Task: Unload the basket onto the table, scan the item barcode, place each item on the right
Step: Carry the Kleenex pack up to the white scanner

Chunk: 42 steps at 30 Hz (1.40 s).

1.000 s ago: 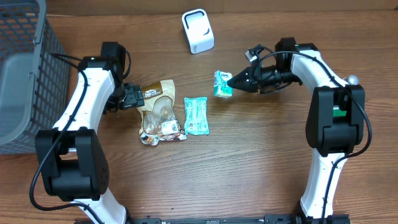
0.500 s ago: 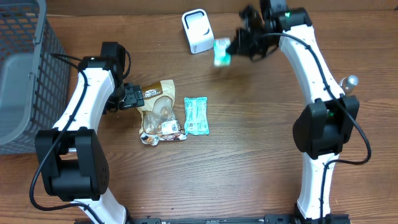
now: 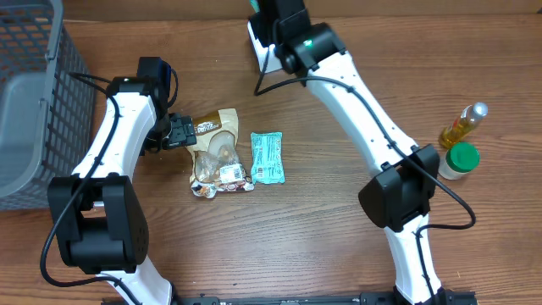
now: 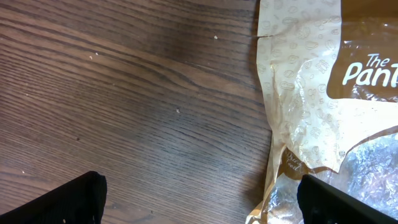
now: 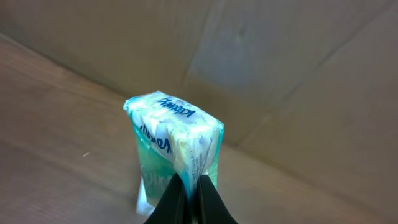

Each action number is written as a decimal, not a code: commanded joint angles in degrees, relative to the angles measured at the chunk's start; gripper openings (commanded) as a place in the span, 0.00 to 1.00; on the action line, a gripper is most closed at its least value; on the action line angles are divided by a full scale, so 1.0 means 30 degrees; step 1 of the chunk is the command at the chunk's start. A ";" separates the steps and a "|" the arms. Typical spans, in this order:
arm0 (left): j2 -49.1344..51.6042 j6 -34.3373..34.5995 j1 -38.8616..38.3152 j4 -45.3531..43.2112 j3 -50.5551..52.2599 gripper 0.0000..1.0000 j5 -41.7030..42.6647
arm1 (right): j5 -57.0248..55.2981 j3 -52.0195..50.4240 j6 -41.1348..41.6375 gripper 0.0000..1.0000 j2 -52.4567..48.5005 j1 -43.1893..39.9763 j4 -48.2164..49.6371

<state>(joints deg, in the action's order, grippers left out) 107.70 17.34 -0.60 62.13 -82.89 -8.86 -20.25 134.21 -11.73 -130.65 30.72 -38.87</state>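
The right gripper is pinching a tissue pack by its bottom edge, holding it up well beyond the snack bag, at the far side of the table. The left gripper is sitting spread wide just beside the snack bag's left edge, and a teal packet is lying just beside the snack bag's other side.

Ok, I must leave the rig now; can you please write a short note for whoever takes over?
Right gripper: shut on the tissue pack, raised by the scanner, which is mostly hidden from above.
Left gripper: open, empty, at the snack bag's edge.
Done: one pack picked up and at the scanner; whether it has scanned, I cannot tell.
Left: snack bag and the teal pack lie on the table, not yet scanned.
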 commanded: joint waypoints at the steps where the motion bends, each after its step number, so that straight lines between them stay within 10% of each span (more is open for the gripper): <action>1: 0.0131 -0.0357 0.0051 -0.0029 -0.0284 1.00 -0.0182 | -0.3264 0.0131 -0.3249 0.04 -0.1093 0.0066 0.1158; 42: 0.0131 -0.0357 0.0051 -0.0029 -0.0284 1.00 -0.0182 | -0.4736 -0.0401 -0.5253 0.04 -0.5158 0.0219 0.4131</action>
<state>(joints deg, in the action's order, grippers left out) 107.70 17.34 -0.60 62.13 -82.89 -8.86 -33.50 133.14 -27.29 -146.26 31.18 -27.40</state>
